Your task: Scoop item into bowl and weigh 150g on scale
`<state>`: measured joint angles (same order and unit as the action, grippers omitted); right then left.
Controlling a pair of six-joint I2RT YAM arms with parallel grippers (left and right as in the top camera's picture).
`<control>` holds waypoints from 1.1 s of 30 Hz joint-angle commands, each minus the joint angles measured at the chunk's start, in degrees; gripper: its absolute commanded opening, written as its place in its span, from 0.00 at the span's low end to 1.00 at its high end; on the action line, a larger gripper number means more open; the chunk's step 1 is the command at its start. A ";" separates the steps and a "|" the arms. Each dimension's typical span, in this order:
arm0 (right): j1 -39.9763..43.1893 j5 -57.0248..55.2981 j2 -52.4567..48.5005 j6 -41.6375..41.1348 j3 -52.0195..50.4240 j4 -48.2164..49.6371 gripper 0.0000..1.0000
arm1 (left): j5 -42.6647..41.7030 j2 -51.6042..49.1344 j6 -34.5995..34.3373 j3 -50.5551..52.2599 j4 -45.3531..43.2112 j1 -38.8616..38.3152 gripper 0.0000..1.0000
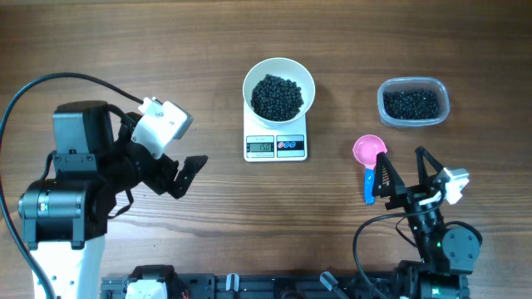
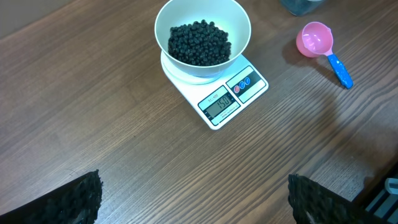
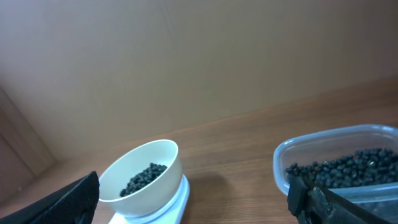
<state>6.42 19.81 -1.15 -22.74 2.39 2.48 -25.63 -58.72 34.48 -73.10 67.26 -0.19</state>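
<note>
Pellets [image 1: 277, 96] in bowl [image 1: 248, 88] on scale [image 1: 287, 135]; scoop [image 2: 315, 40] only overhead and left-wrist; left gripper [image 1: 186, 173], right gripper [image 1: 401, 158] wide-jawed.

Overhead looks down; both wrists share bowl [image 2: 240, 30].

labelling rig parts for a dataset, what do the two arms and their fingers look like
Both arms are black with a white block at the wrist. The left arm has a white lower housing and a black cable looping above it. The right arm has a black cable loop and a small green light. The fingers are black and rough-textured.
</note>
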 commanded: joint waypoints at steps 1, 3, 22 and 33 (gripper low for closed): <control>-0.20 -1.01 0.96 7.08 0.02 0.00 1.00 | -1.11 -0.17 1.11 -0.83 -0.13 0.42 1.00; -0.20 -1.01 0.98 9.90 -0.07 0.00 1.00 | -1.11 -0.17 1.11 -0.83 -0.13 0.42 1.00; -5.33 -8.66 1.01 16.76 -2.12 0.26 1.00 | -1.11 -0.17 1.11 -0.83 -0.13 0.42 1.00; -5.33 -8.63 1.01 21.07 -2.12 -1.73 1.00 | -1.11 -0.17 1.11 -0.83 -0.13 0.42 1.00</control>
<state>1.54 11.92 -0.99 -3.07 0.64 0.64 -25.63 -58.72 34.48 -73.10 67.26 -0.19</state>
